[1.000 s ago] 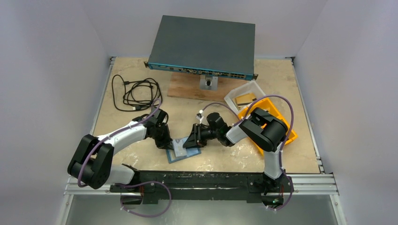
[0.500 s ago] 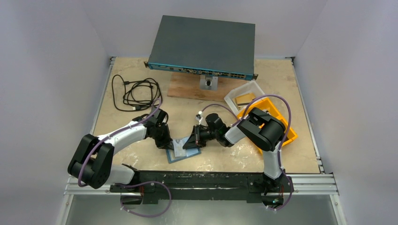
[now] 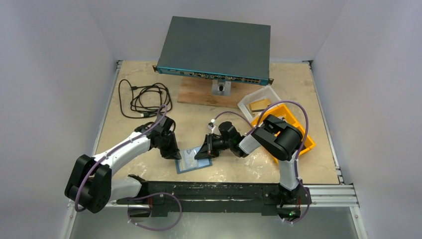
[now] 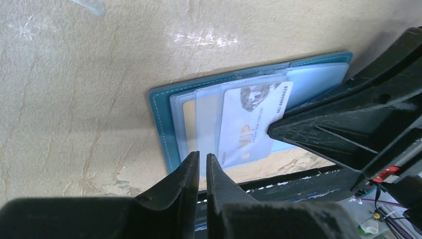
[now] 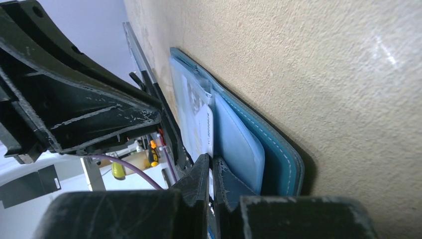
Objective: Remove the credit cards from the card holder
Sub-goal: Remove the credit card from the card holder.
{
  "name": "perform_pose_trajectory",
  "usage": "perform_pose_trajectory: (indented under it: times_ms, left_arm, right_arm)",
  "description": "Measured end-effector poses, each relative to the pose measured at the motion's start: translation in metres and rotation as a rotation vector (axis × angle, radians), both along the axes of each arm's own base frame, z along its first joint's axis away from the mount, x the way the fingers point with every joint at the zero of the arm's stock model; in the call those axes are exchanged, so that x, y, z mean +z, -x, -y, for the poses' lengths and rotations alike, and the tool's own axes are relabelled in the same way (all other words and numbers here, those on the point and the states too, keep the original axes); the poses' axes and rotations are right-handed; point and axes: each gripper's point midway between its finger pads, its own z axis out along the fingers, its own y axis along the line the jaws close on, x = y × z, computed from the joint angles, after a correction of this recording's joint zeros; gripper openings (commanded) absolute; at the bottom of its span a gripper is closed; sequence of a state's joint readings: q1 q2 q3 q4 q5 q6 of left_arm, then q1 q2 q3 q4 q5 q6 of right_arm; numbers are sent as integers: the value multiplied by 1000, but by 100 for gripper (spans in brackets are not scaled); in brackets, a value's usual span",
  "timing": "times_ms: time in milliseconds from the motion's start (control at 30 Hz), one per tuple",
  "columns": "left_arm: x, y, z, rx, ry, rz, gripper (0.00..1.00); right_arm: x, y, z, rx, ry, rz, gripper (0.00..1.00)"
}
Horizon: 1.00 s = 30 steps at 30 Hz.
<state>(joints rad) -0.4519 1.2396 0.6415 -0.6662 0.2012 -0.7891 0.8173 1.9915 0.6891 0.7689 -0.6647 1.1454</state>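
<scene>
The teal card holder lies open on the table near the front edge. In the left wrist view its clear pockets hold a white VIP credit card and a cream card beneath. My left gripper is just open, off the near edge of a clear pocket; it stands at the holder's left side. My right gripper is shut on the white card's edge, at the holder's right side. The card is still partly in its pocket.
A grey network switch stands on a wooden board at the back. A coiled black cable lies back left. A clear tub and an orange bin sit right. The metal front rail runs just below the holder.
My left arm has swung its elbow left and down, and its gripper sits slightly further left. The holder has shifted a little left. The right gripper has barely moved.
</scene>
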Motion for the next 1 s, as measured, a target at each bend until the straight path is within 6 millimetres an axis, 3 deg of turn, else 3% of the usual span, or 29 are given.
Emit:
perform_pose_trajectory:
  times_ms: [167, 333, 600, 1000]
  left_arm:
    - [6, -5, 7, -8, 37, 28, 9]
    - [5, -13, 17, -19, 79, 41, 0]
    - [-13, -18, 21, -18, 76, 6, 0]
    - [-16, -19, 19, 4, 56, -9, 0]
  right_arm:
    - [0, 0, 0, 0, -1, 2, 0]
    - [0, 0, 0, 0, -1, 2, 0]
    - [0, 0, 0, 0, 2, 0, 0]
    - [-1, -3, 3, -15, 10, 3, 0]
